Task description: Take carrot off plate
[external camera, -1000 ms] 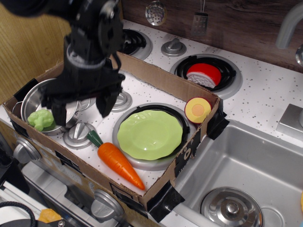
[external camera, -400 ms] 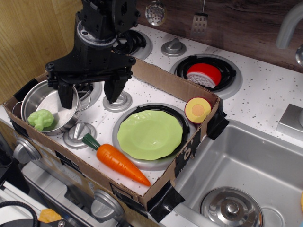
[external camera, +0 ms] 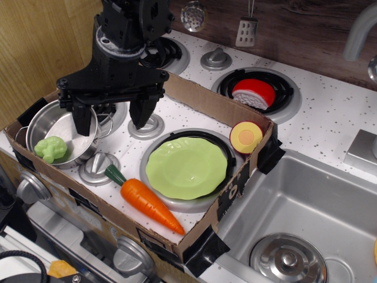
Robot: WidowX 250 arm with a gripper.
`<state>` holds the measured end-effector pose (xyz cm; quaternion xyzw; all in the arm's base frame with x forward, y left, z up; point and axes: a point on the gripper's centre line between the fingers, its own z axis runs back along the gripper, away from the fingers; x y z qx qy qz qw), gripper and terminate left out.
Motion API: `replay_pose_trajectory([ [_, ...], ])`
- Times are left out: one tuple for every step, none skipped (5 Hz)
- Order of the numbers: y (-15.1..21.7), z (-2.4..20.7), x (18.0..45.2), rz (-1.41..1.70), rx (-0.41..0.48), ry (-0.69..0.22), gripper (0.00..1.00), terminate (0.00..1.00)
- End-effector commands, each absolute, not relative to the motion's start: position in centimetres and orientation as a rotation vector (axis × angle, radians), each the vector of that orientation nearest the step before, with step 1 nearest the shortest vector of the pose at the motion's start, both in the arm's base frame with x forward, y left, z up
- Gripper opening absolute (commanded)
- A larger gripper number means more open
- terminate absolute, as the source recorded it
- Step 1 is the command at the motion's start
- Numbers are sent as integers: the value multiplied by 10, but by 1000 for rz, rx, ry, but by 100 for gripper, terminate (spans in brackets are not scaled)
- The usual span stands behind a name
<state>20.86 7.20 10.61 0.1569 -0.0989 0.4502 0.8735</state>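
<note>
The orange carrot [external camera: 148, 202] with its dark green stem cap lies on the white speckled stove top inside the cardboard box, just left of and below the plate, touching or nearly touching its rim. The lime-green plate [external camera: 186, 167] sits empty on the front burner. My black gripper [external camera: 112, 119] hangs open and empty above the back left of the box, well above and left of the carrot, one finger over the steel pot.
A steel pot [external camera: 59, 132] with a green broccoli [external camera: 50, 148] stands at the left. A halved red-and-yellow fruit [external camera: 246, 137] leans at the box's right wall. Cardboard walls [external camera: 224, 105] surround the area. A red-white piece [external camera: 253, 93] sits on the back burner. A sink [external camera: 306, 218] lies at the right.
My gripper rose and moved up and back from over the pot's right side. The carrot shifted slightly at first, then moved slightly back beside the plate.
</note>
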Motion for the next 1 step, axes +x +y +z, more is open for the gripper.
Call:
replay_pose_trajectory([
  [71, 114, 216, 946, 323, -236, 100, 100],
])
